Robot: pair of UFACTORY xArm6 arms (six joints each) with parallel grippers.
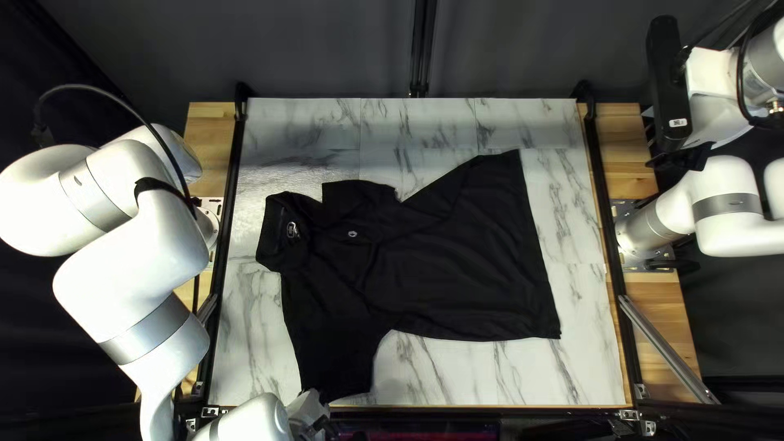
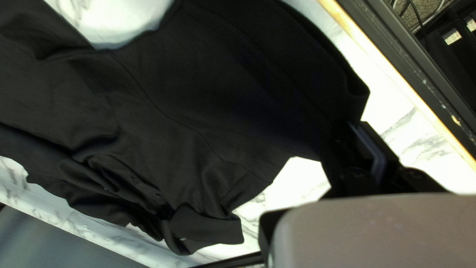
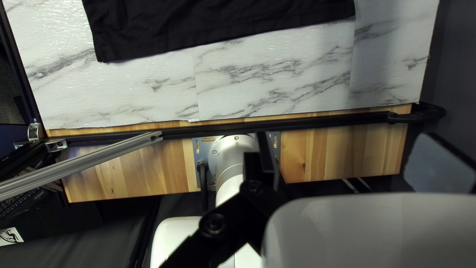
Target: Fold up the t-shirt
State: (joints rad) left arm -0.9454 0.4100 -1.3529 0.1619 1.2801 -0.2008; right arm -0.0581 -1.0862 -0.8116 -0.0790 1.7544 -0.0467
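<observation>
The black t-shirt [image 1: 457, 253] lies spread sideways, collar toward the left of the top left view and hem toward the right. One sleeve reaches the table's near edge, where my left gripper [image 1: 317, 415] is low at its end. In the left wrist view, the fingers of my left gripper [image 2: 353, 136] are close together on the sleeve edge of the t-shirt [image 2: 238, 94]; black cloth partly hides the tips. My right gripper [image 1: 684, 155] is raised beyond the table's right side, away from the shirt. The right wrist view shows my right gripper [image 3: 352, 154] open, holding nothing, with the shirt hem [image 3: 223, 25] ahead.
Marbled tabletop [image 1: 588, 359] surrounds the shirt, bordered by black side rails [image 1: 611, 237] and wooden strips. A grey metal bar [image 1: 665, 347] slants beside the right rail. The dark curtain [image 1: 327, 49] hangs behind the far edge.
</observation>
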